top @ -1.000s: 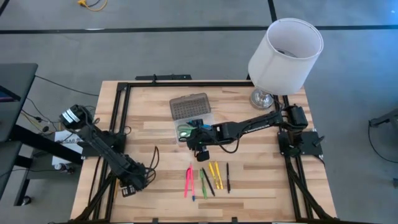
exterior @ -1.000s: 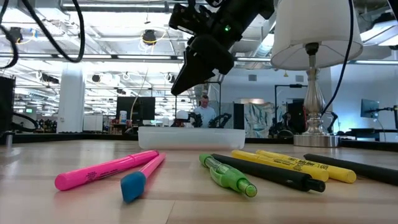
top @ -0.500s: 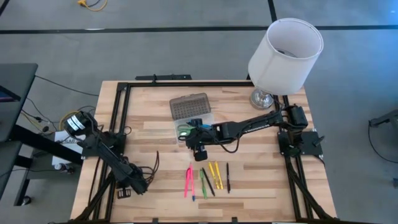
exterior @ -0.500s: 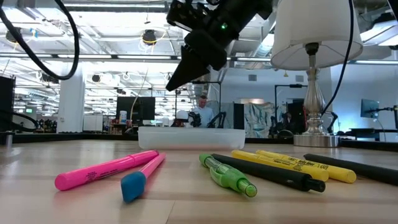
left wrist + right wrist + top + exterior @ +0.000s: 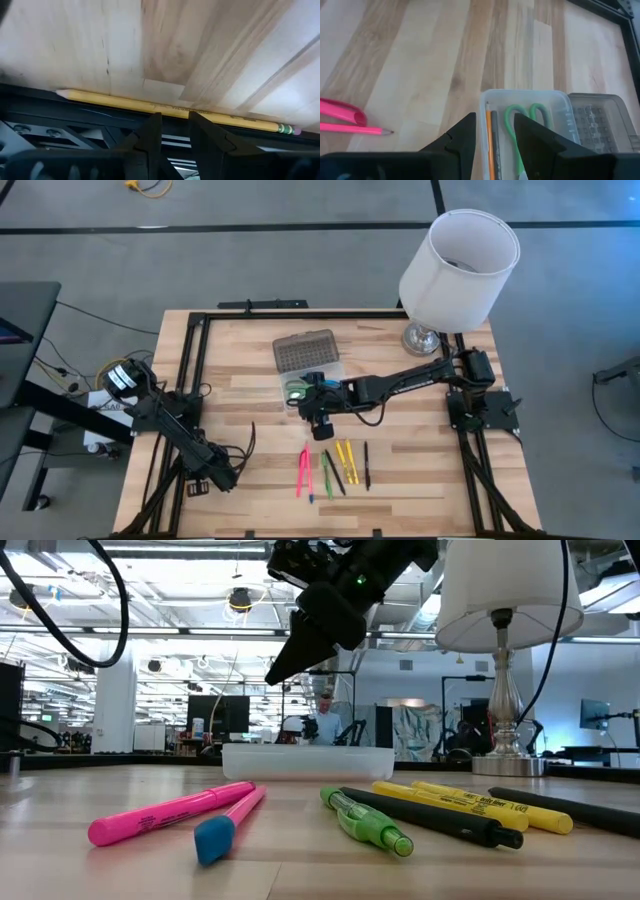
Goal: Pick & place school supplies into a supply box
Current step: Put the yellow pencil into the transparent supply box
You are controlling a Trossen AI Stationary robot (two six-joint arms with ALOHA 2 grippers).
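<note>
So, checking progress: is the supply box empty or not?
Not empty. The supply box already holds green-handled scissors and an orange pencil.

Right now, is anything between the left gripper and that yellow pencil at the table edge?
Nothing visible. The left gripper is open with its tips just short of the yellow pencil, which lies along the black frame rail.

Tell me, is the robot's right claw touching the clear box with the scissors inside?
Apart. In the low view the right gripper hangs in the air well above the clear box, with the room showing between them. Its fingers are open and empty.
</note>
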